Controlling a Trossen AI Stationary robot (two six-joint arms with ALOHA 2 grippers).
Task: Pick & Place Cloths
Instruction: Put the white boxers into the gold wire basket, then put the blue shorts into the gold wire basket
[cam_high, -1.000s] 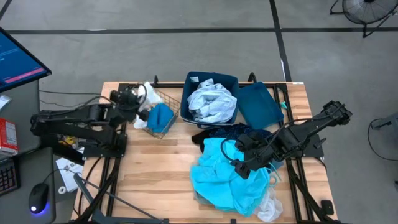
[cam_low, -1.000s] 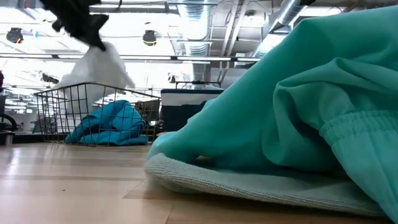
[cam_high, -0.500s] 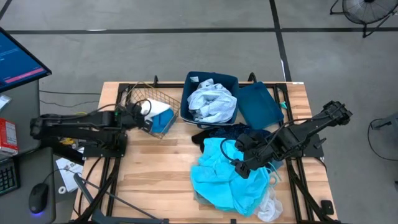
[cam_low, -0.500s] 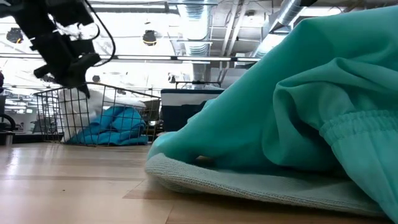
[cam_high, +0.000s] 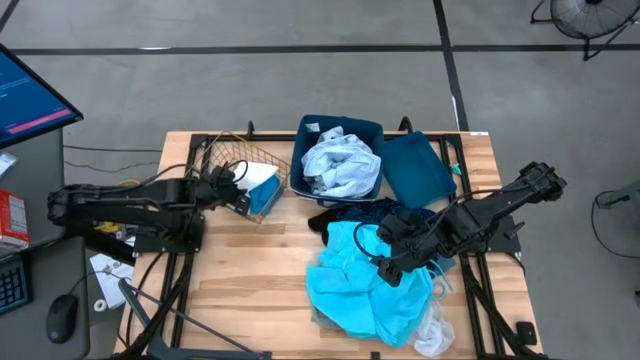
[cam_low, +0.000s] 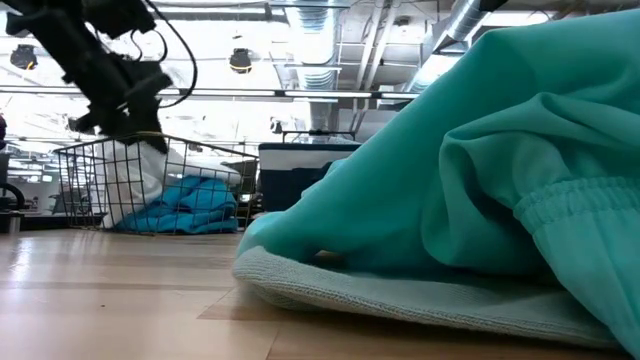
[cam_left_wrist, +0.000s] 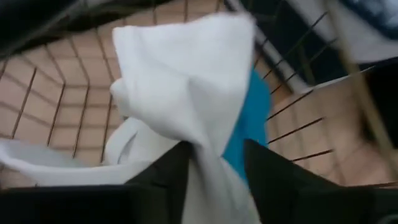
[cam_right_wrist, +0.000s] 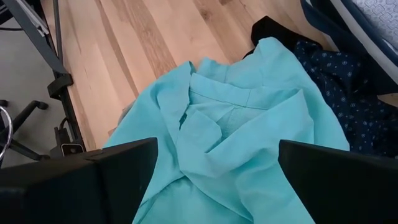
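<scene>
A brown wire basket (cam_high: 222, 150) stands at the table's far left with a blue cloth (cam_high: 262, 198) in it. A white cloth (cam_left_wrist: 186, 81) lies on the blue one. My left gripper (cam_high: 240, 184) reaches into the basket, open, its fingers on either side of the white cloth. A turquoise cloth (cam_high: 355, 285) lies heaped at the near right, on the table. My right gripper (cam_high: 385, 268) hangs open just above it, touching nothing. A navy dotted cloth (cam_high: 400, 212) and a black one (cam_right_wrist: 267, 28) lie beside the heap. My left gripper has the white cloth's narrow end (cam_left_wrist: 205, 168) between its parted fingers. That end lies against one finger (cam_left_wrist: 171, 177), and a strip of blue shows between it and the other. The fingers slant down from the table's left. The cloth rests in the basket.
A dark blue bin (cam_high: 340, 124) at the far middle holds a pale white-blue cloth (cam_high: 342, 165); a dark blue flat piece (cam_high: 415, 170) lies to its right. Bare wood (cam_high: 250, 270) spreads at the near left. Black frame rails run along the table's sides.
My left gripper has gone down and toward the table's near and right edges, from above the basket's far-left rim into the basket. The white cloth, which hung below it with its lower part already in the basket, now lies inside on the blue cloth.
</scene>
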